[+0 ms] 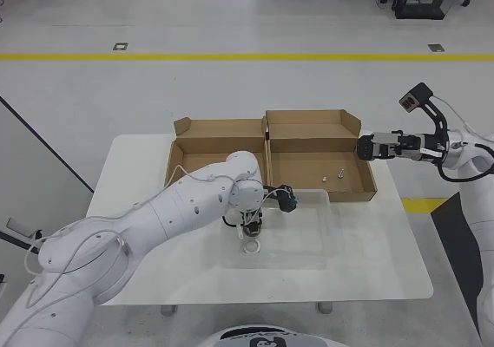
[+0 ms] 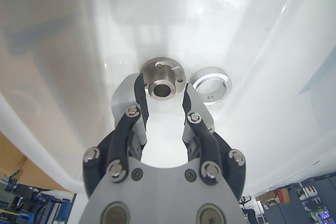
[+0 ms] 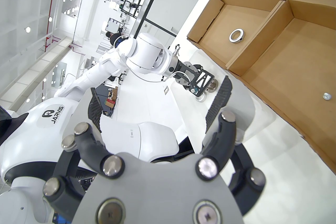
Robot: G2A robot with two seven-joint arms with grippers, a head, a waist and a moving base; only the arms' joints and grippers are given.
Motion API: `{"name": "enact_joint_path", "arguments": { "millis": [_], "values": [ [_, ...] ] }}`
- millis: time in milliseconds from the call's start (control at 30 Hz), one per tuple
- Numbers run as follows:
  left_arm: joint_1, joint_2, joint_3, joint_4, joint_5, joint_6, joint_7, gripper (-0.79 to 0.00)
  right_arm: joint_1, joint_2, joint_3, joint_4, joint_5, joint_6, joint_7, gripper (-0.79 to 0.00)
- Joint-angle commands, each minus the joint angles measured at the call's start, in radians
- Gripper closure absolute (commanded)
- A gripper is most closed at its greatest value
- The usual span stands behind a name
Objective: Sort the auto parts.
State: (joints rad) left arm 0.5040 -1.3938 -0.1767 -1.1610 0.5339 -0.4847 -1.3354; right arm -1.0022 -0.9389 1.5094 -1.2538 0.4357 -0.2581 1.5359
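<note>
Flanged hub (image 2: 163, 82) sits between my left gripper's (image 2: 163, 81) spread fingers; closing off-centre could knock it into the ring (image 2: 212, 84) at six o'clock from above.

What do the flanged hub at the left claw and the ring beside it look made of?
Flanged hub: likely steel, dull grey-brown with a machined face. Ring: probably aluminium, bright satin silver, threaded side hole. Both look like metal; exact alloy is uncertain.
</note>
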Motion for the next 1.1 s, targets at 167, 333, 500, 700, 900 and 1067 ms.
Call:
{"name": "enact_joint_path", "arguments": {
  "millis": [167, 333, 500, 700, 900, 1067],
  "values": [
    [0.0, -0.002, 0.007, 0.009, -0.006, -0.001, 0.001, -0.382, 0.0, 0.0, 0.0, 0.0, 0.0, 0.0, 0.0, -0.785],
    [0.003, -0.002, 0.005, 0.012, -0.004, 0.001, -0.001, -0.385, 0.0, 0.0, 0.0, 0.0, 0.0, 0.0, 0.0, -0.785],
    [0.008, -0.004, 0.0, 0.017, 0.0, 0.002, -0.001, -0.388, 0.0, 0.0, 0.0, 0.0, 0.0, 0.0, 0.0, -0.785],
    [0.014, -0.009, -0.003, 0.027, 0.01, 0.0, 0.001, -0.388, 0.0, 0.0, 0.0, 0.0, 0.0, 0.0, 0.0, -0.785],
    [0.016, -0.017, -0.004, 0.043, 0.014, -0.005, 0.005, -0.391, 0.0, 0.0, 0.0, 0.0, 0.0, 0.0, 0.0, -0.785],
    [0.011, -0.024, -0.005, 0.058, 0.012, -0.009, 0.009, -0.388, 0.0, 0.0, 0.0, 0.0, 0.0, 0.0, 0.0, -0.785]
  ]
}}
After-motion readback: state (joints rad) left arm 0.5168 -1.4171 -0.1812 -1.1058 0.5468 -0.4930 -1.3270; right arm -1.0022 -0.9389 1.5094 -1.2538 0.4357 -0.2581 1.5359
